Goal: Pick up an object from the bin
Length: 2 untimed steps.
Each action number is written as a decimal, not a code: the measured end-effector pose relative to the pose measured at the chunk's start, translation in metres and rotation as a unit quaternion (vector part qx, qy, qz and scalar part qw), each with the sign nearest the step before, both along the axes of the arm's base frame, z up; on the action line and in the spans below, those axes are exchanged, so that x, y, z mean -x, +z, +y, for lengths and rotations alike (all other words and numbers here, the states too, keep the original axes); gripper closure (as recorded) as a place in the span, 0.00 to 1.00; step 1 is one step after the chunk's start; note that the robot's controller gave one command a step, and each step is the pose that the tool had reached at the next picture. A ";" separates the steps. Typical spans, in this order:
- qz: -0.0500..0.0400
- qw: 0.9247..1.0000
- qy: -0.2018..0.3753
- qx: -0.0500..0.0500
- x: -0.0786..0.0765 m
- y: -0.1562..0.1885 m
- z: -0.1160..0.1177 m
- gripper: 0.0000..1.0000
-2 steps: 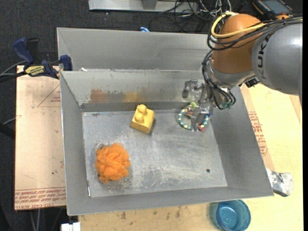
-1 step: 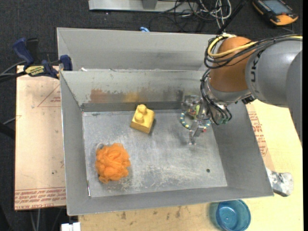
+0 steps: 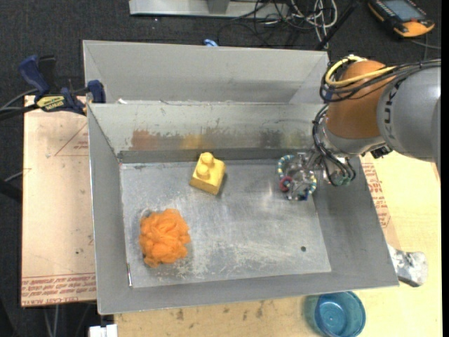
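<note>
Nearest, lower left of frame: orange fuzzy clump on bin floor. Upper centre: yellow block, knob up. Right of centre: hand low, well apart from both. Cannot tell how far open, or whether holding anything. Judged: pick not yet done.

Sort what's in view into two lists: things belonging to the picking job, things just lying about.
Belongs to the job: grey bin, yellow block near its back wall, orange fluffy clump front left, gripper at its right.
Lying about, outside the bin: blue round dish, orange handheld device, cables.
</note>
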<state>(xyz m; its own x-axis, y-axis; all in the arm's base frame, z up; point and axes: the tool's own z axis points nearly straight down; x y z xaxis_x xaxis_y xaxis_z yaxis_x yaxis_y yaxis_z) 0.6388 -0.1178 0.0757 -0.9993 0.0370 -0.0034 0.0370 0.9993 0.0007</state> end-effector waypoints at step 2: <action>-0.002 1.000 0.011 0.001 0.007 0.161 -0.003 1.00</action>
